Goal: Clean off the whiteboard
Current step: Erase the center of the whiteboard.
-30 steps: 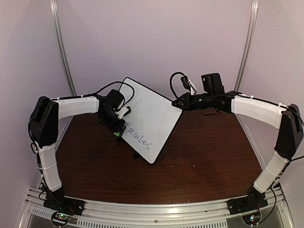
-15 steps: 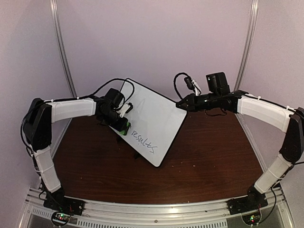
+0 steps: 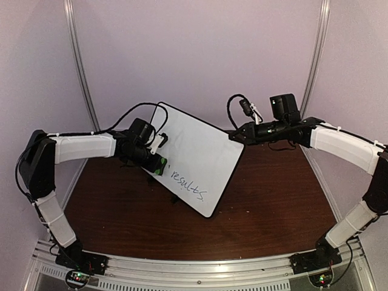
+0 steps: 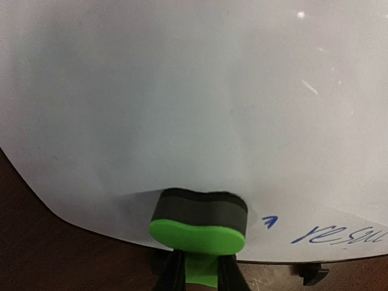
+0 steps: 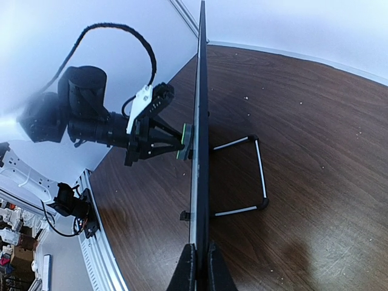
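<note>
The whiteboard [image 3: 200, 151] stands tilted on the brown table, with dark handwriting [image 3: 188, 184] near its lower edge. My left gripper [image 3: 155, 162] is shut on a green eraser [image 3: 160, 166], which sits at the board's left edge. In the left wrist view the eraser's [image 4: 197, 233] dark felt presses flat on the whiteboard [image 4: 182, 91], left of the blue writing [image 4: 339, 234]. My right gripper [image 3: 234, 136] is shut on the board's upper right edge. The right wrist view shows the whiteboard [image 5: 200, 103] edge-on, pinched between the right gripper's [image 5: 199, 259] fingers.
A wire stand [image 5: 260, 176] props the board from behind. Pale walls with metal posts [image 3: 79, 66] close in the back and sides. An aluminium rail [image 3: 194, 267] runs along the near table edge by both arm bases.
The board, held by the right gripper, has shifted right and slightly toward the near edge. The left arm has reached further right, keeping the eraser against the board's left edge.
</note>
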You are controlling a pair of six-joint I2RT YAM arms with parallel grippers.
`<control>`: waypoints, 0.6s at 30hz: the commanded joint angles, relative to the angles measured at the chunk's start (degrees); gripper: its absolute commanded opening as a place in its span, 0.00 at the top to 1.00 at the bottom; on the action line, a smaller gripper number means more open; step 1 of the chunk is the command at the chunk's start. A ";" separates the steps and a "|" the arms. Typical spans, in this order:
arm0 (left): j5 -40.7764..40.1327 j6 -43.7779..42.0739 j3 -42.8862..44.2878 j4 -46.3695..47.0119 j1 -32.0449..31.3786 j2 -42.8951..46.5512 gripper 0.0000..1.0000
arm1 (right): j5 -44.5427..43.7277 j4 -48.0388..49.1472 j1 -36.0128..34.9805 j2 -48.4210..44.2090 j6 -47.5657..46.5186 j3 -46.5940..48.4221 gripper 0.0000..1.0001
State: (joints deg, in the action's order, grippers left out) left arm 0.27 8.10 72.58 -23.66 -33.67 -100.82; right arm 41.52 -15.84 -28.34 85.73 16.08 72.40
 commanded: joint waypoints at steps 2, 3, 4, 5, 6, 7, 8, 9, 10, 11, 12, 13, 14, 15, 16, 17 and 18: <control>1.66 2.05 -3.50 1.13 -2.92 0.00 1.00 | 3.69 0.90 -0.61 -0.47 -0.81 -0.41 1.00; 0.84 2.97 -3.84 0.17 -3.24 -0.40 1.00 | 3.74 0.97 -0.66 -0.48 -0.79 -0.34 1.00; 0.63 3.88 -4.29 -0.84 -3.40 -0.84 1.00 | 3.75 1.00 -0.67 -0.48 -0.78 -0.34 1.00; -1.16 4.64 -5.02 -1.56 -3.41 -1.13 1.00 | 3.75 1.09 -0.67 -0.48 -0.78 -0.45 1.00; -1.96 5.23 -6.27 -1.93 -3.42 -1.21 1.00 | 3.79 1.26 -0.69 -0.55 -0.74 -0.57 1.00; -2.30 5.59 -7.32 -2.02 -3.42 -1.16 1.00 | 3.89 1.32 -0.66 -0.57 -0.70 -0.68 1.00; -2.33 5.95 -8.19 -2.01 -3.42 -1.10 1.00 | 3.92 1.41 -0.67 -0.49 -0.71 -0.78 1.00; -2.13 6.37 -8.92 -2.03 -3.42 -1.06 1.00 | 3.92 1.49 -0.67 -0.48 -0.70 -0.77 1.00; -2.02 6.75 -9.57 -1.96 -3.40 -0.98 1.00 | 3.92 1.47 -0.67 -0.54 -0.70 -0.84 1.00; -2.10 7.10 -10.04 -1.99 -3.42 -0.97 1.00 | 3.99 1.43 -0.66 -0.56 -0.69 -0.86 1.00; -2.32 7.30 -10.42 -2.00 -3.42 -0.89 1.00 | 4.01 1.47 -0.61 -0.57 -0.69 -0.90 1.00; -2.63 7.36 -10.71 -1.94 -3.42 -0.78 1.00 | 4.05 1.47 -0.66 -0.57 -0.76 -0.95 1.00; -3.04 7.39 -10.79 -1.93 -3.42 -0.74 1.00 | 4.10 1.49 -0.67 -0.60 -0.77 -1.07 1.00; -3.59 7.31 -10.68 -1.85 -3.42 -0.66 1.00 | 4.10 1.65 -0.62 -0.65 -0.77 -1.19 1.00; -4.47 7.25 -10.25 -1.71 -3.34 -0.55 1.00 | 4.10 1.82 -0.62 -0.67 -0.70 -1.35 1.00; -6.11 7.00 -9.42 -1.44 -3.33 -0.53 1.00 | 4.10 1.92 -0.66 -0.61 -0.70 -1.43 1.00; -6.90 6.83 -8.40 -1.07 -3.25 -0.45 1.00 | 4.16 1.99 -0.67 -0.57 -0.69 -1.54 1.00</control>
State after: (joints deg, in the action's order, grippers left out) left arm -2.31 14.26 62.35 -25.65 -37.08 -101.38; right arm 41.56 -15.22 -28.23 85.73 16.82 72.03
